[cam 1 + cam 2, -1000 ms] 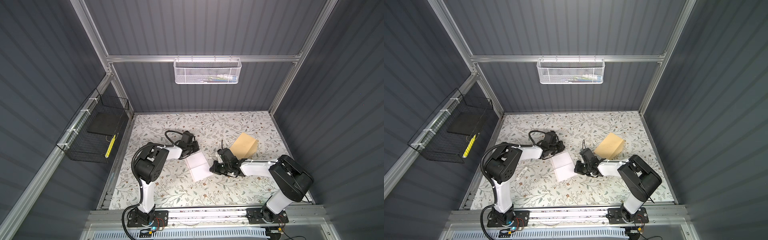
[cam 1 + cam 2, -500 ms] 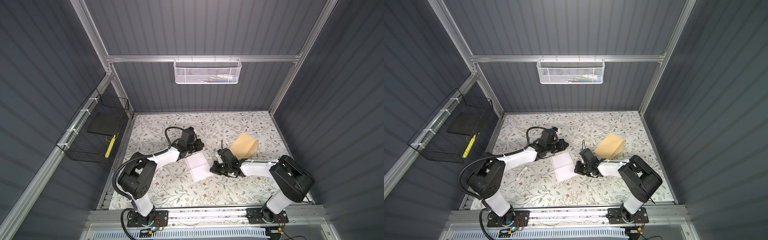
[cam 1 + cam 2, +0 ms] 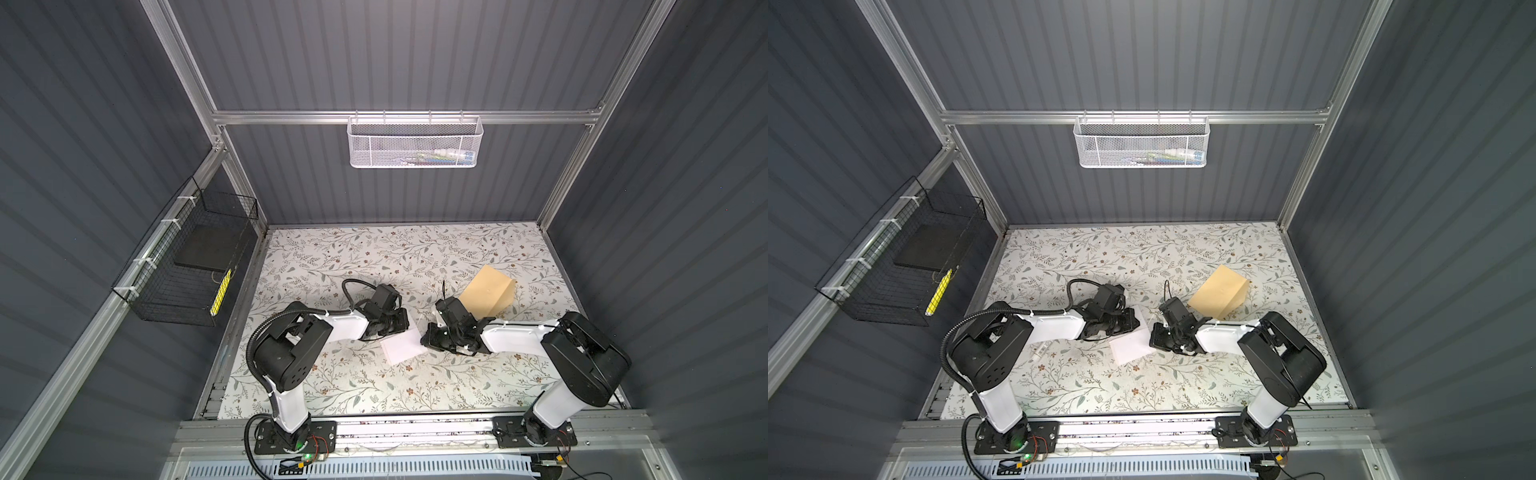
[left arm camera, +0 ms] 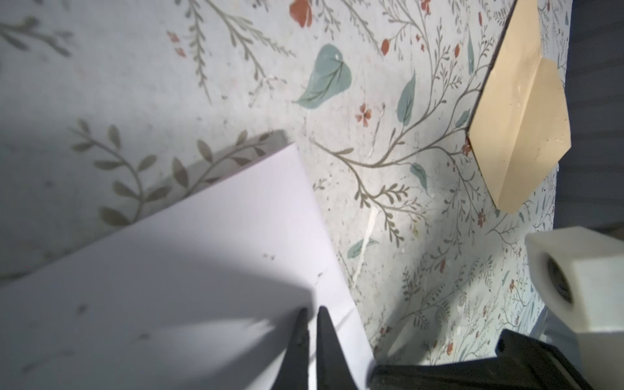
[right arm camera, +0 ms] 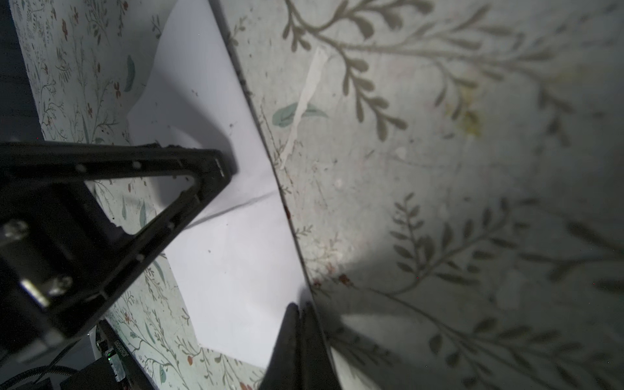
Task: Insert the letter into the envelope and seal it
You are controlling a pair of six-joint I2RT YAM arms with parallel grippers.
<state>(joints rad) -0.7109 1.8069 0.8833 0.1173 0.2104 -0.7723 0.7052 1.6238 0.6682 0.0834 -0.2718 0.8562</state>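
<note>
The white letter [image 3: 402, 347] lies mid-table, in both top views [image 3: 1128, 348]. My left gripper [image 3: 405, 328] sits near its middle crease, shut on the letter; in the left wrist view the narrow fingers [image 4: 312, 309] close on the sheet, whose corner is lifted off the table. The right wrist view shows a left finger [image 5: 216, 169] with the paper buckled beside it. My right gripper [image 3: 426, 338] is shut, its tips [image 5: 300, 305] at the letter's [image 5: 233, 256] right edge; I cannot tell whether paper is pinched. The tan envelope [image 3: 488, 291] lies behind the right gripper, untouched.
A white mesh basket [image 3: 415, 143] hangs on the back wall and a black wire basket [image 3: 187, 274] on the left wall. A small white stick [image 3: 1040, 352] lies on the floral table beside the left arm. The envelope [image 4: 520, 111] shows a creased flap.
The left gripper moved forward from the letter's far corner onto the sheet, and its elbow swung out and back. The right arm stayed still.
</note>
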